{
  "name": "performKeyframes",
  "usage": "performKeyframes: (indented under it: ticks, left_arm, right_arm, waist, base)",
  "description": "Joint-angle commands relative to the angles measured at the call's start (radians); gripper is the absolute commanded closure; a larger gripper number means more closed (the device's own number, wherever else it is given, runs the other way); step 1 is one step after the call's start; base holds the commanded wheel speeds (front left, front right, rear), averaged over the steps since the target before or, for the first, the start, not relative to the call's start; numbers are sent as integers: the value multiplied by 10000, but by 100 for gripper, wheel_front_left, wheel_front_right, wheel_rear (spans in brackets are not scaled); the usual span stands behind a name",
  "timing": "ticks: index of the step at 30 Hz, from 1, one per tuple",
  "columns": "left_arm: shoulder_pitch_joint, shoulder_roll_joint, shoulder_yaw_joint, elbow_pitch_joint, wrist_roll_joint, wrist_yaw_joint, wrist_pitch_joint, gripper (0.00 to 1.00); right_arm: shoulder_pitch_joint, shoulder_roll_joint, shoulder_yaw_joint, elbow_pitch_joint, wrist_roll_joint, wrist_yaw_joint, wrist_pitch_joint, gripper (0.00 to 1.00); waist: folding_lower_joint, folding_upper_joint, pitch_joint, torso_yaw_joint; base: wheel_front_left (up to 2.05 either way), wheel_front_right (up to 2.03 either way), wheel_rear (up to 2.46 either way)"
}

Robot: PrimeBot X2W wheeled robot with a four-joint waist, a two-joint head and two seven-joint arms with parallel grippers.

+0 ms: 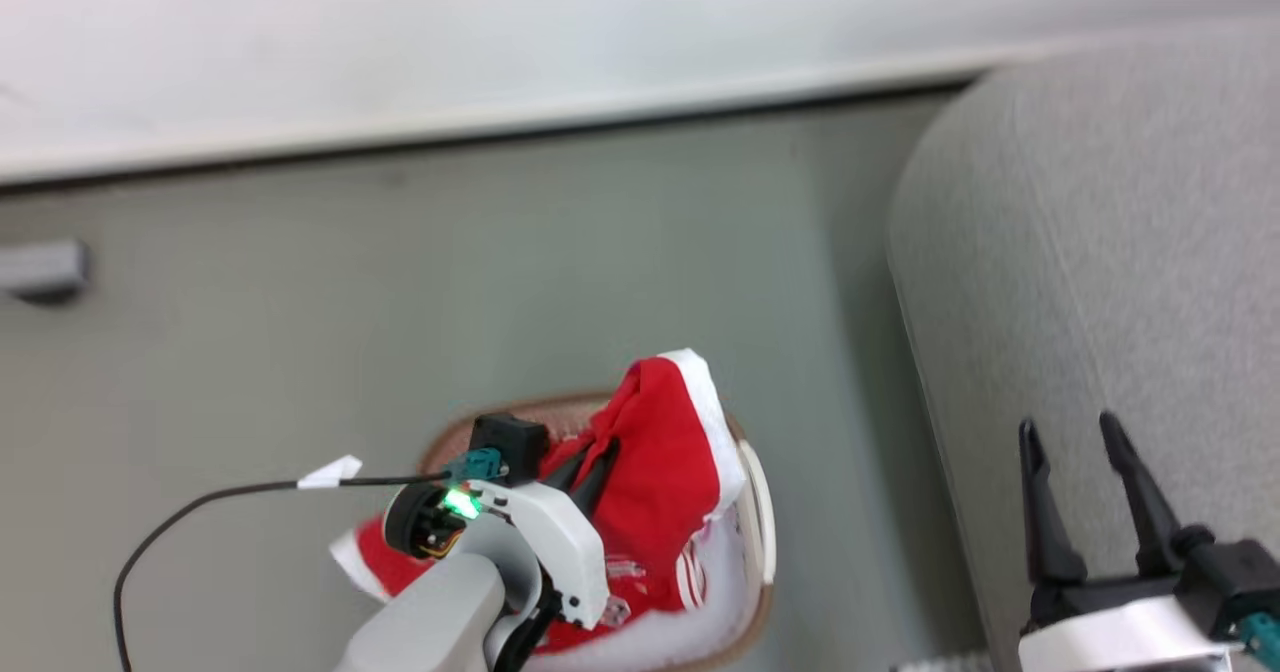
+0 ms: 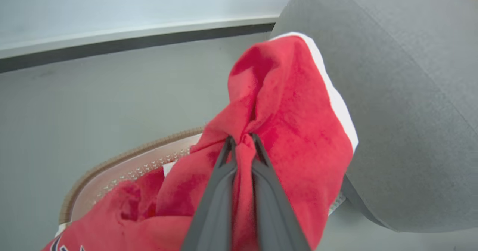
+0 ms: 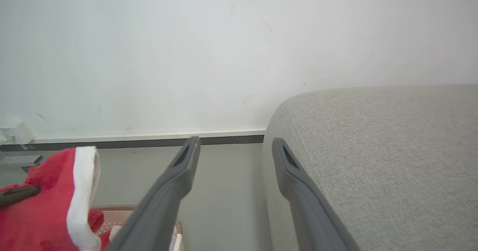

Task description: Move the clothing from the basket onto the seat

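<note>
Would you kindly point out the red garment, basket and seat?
red garment (image 2: pixel 291 105), left wrist view, on its upper red fold.
basket (image 2: pixel 149 145), left wrist view, on its brown rim band.
seat (image 3: pixel 373 150), right wrist view, on its grey top.

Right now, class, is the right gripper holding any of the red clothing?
No: the right gripper is open and empty, while the red clothing is pinched in the left gripper.

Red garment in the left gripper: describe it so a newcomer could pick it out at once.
Left of the grey seat, an oval basket with a brown rim sits on the floor. Over it the left gripper pinches a fold of the red garment. It alone stands up in a peak edged with a white band; the other red clothing lies low in the basket.
</note>
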Motion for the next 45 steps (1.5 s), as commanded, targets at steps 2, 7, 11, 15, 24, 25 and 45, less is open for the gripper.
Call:
performKeyframes:
  ticks: [2, 7, 11, 15, 24, 25, 45]
  left_arm:
    - [293, 219, 107, -523, -36, 221, -144, 100]
    - [586, 608, 314, -1996, -76, 736, -164, 100]
    - [706, 1005, 465, -3518, -23, 1258, 37, 100]
    - [677, 1281, 534, -4748, 95, 1622, 292, 100]
    - [1032, 2042, 275, -7523, 270, 2341, 1413, 100]
    - [1084, 2099, 238, -7647, 298, 2376, 1477, 100]
    - [1133, 1398, -725, -7935, -71, 1445, 1636, 100]
  right_arm:
    - [413, -44, 58, 82, -87, -28, 6, 0]
    - [821, -46, 354, 174, -243, -28, 6, 0]
    - [983, -40, 787, 185, -307, -28, 8, 0]
    - [996, -133, 1321, 70, -136, -28, 8, 0]
    - [-9, -1523, 4510, -318, 1958, -26, 8, 0]
    - [-203, -1726, 4854, -322, 2311, -26, 6, 0]
    - [-4026, -2808, 9646, 857, 6719, -27, 6, 0]
  waist:
    - [2, 0, -1704, 658]
    - [2, 0, -2556, 771]
    - [2, 0, -2964, 785]
    - [2, 0, -3085, 790]
    - [2, 0, -3260, 561]
    - [2, 0, -3269, 541]
    - [2, 0, -3388, 984]
  base:
    - [0, 0, 0]
    - [0, 0, 0]
    - [0, 0, 0]
    - [0, 0, 0]
    - [0, 0, 0]
    - [0, 0, 0]
    - [0, 0, 0]
